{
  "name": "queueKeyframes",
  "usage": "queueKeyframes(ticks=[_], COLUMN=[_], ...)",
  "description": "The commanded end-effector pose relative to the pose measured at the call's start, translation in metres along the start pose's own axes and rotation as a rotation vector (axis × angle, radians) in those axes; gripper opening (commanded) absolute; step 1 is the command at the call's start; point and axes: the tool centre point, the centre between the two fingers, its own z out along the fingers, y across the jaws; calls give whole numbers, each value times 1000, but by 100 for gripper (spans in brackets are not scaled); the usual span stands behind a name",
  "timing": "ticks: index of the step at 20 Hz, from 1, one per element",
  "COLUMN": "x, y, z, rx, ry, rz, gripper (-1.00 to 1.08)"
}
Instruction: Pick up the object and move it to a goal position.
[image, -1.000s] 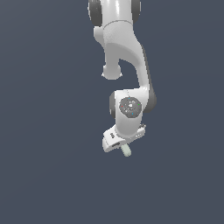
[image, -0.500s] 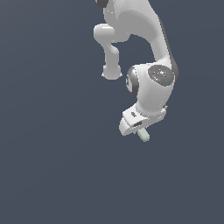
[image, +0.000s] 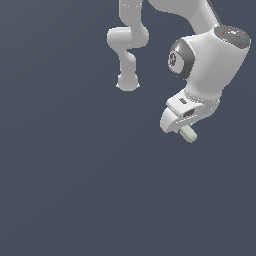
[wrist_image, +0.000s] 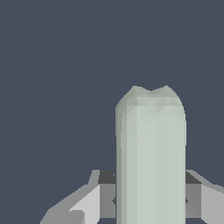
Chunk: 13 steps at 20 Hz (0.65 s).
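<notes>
The object is a small pale mint-white bar with rounded ends, poking out below the white hand at the exterior view's right. In the wrist view the object fills the middle, running lengthwise between the two fingers. My gripper is shut on it, and the grey fingers press against its sides. The arm holds it up in the air, with its gripped end hidden by the hand.
The white arm's links rise toward the top of the exterior view. A plain dark grey-blue background lies all around.
The arm has swung toward the exterior view's right and slightly up, carrying the object along. The wrist has turned, and the hand now appears larger.
</notes>
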Motion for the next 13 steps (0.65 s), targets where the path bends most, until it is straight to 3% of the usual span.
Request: queueKeyframes(ticks=[1,7,13], x=[0,1,2], y=[-15,-35,-35], z=[-17,-39,-39], rx=[0,1,1], ry=[-1,-1,-1], rz=[1,1,2], gripper=[-100,-100,-100])
